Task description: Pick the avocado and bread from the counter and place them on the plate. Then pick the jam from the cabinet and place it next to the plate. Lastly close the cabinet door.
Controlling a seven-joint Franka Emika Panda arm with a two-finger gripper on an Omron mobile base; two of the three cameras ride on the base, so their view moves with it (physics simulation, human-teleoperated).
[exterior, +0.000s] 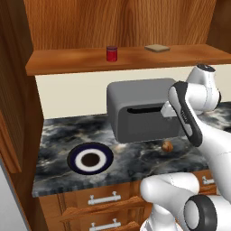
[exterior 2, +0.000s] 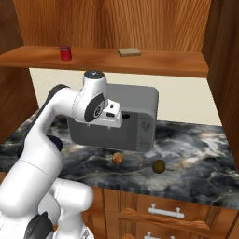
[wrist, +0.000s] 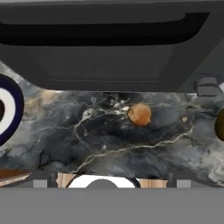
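The brown bread (exterior: 167,146) (exterior 2: 117,158) (wrist: 139,114) lies on the dark marble counter (exterior: 58,135) in front of a grey toaster. The olive avocado (exterior 2: 159,166) (wrist: 220,124) sits just right of it. The navy-rimmed plate (exterior: 90,159) (wrist: 8,109) rests on the counter's left part with nothing on it. The red jam (exterior: 112,53) (exterior 2: 65,52) stands on the shelf of the open cabinet (exterior: 122,61). My gripper (wrist: 111,183) hangs above the counter, looking down at the bread. Its fingertips (wrist: 40,183) stand far apart, open, with nothing between them.
A grey toaster (exterior: 140,110) (exterior 2: 135,116) stands at the back of the counter, close behind my hand. A flat tan slab (exterior: 157,48) lies on the cabinet shelf right of the jam. Open cabinet doors (exterior: 13,90) (exterior 2: 224,70) flank both sides. Drawers (exterior: 103,198) sit below.
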